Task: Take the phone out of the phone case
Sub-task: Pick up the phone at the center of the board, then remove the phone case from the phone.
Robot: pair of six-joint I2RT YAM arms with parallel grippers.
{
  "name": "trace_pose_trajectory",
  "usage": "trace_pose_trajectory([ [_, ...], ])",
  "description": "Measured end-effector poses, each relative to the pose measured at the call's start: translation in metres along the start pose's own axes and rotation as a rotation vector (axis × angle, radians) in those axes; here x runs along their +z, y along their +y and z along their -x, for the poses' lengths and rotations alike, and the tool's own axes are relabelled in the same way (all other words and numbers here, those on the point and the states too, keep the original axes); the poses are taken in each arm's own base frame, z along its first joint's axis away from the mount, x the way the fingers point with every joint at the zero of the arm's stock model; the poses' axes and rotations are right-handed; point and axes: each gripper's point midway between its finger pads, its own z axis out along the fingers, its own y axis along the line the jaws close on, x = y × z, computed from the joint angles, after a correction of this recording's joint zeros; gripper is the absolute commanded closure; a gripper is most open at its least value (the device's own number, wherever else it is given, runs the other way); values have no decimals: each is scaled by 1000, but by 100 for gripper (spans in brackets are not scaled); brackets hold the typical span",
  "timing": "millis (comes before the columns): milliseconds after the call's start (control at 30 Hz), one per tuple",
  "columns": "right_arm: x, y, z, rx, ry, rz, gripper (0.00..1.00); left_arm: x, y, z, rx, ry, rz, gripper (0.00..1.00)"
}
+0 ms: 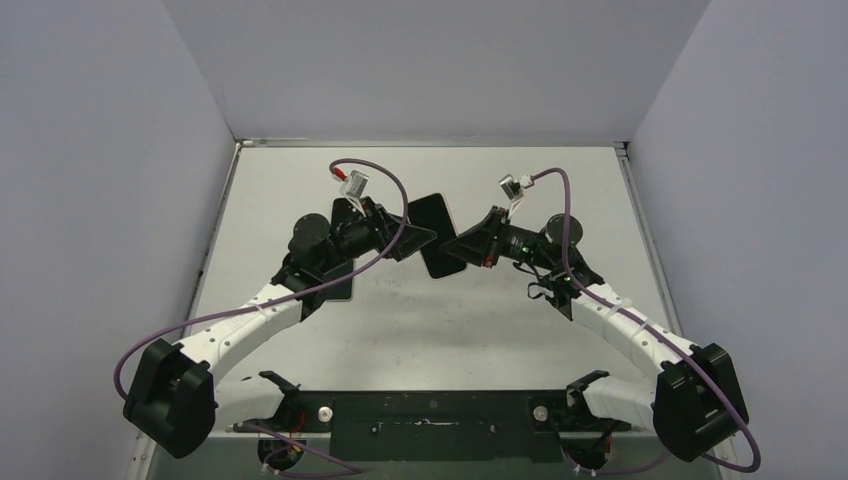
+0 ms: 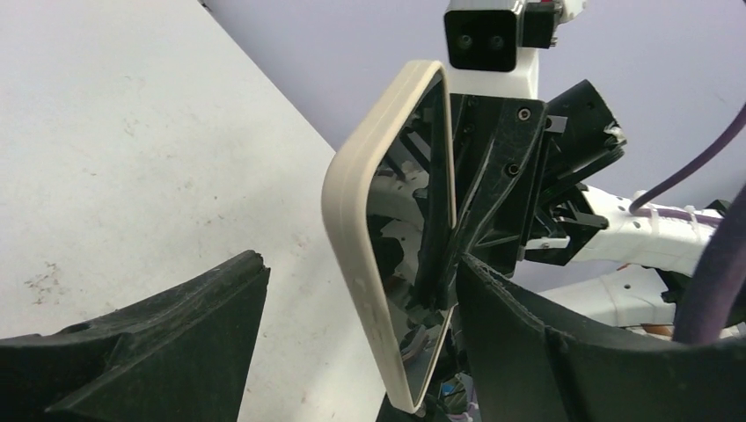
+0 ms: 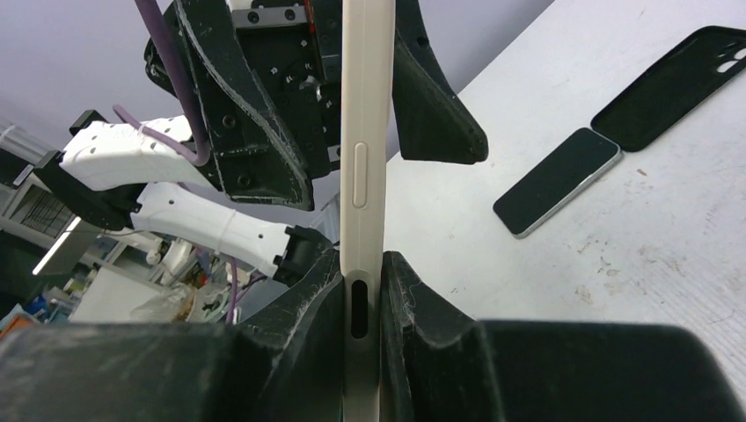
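Note:
A phone in a cream case (image 3: 365, 132) is held roughly flat in the air above the table. My right gripper (image 3: 362, 272) is shut on its lower end, one finger on each flat face. In the left wrist view the cream case (image 2: 352, 220) stands between my left gripper's (image 2: 361, 264) fingers, which are spread wide on either side of it. The right-hand finger (image 2: 528, 334) is close to the glossy screen side; the left-hand finger (image 2: 176, 325) is well apart from the case. In the top view the phone (image 1: 432, 235) shows dark between both grippers.
A second, bare phone (image 3: 556, 180) and an empty black case (image 3: 673, 83) lie flat on the white table (image 3: 633, 264), under and beside the left arm in the top view (image 1: 345, 215). Grey walls enclose the table on three sides.

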Motion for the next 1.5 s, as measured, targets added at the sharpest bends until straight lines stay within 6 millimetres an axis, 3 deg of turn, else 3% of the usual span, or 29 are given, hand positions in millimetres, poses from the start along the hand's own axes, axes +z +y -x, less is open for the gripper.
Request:
trace_pose_trajectory([
  [100, 1, 2, -3, 13, 22, 25, 100, 3, -6, 4, -15, -2, -25, 36],
  [200, 3, 4, -5, 12, 39, 43, 100, 6, -13, 9, -30, -13, -55, 51],
  [400, 4, 7, -6, 3, 59, 69, 99, 6, -22, 17, -70, -26, -94, 98],
  [433, 4, 7, -6, 0, 62, 72, 97, 5, -25, 18, -85, -26, -105, 100],
  [533, 4, 11, -5, -10, 70, 97, 83, 4, -33, 21, -99, -29, -141, 100],
  [667, 7, 13, -2, -18, 55, 93, 54, 3, -35, 26, -119, -50, -138, 100],
  [867, 20, 9, -5, -47, 16, 46, 23, 0, -7, 34, -234, -162, 3, 100],
  [1033, 17, -3, -15, -30, -21, -16, 20, -10, 15, 43, -319, -277, 108, 100],
  [1233, 14, -15, -27, 9, -44, -72, 29, -17, 28, 56, -396, -386, 167, 100],
  [1500, 20, 3, -19, -1, -86, -8, 44, -22, 35, 57, -484, -442, 177, 100],
])
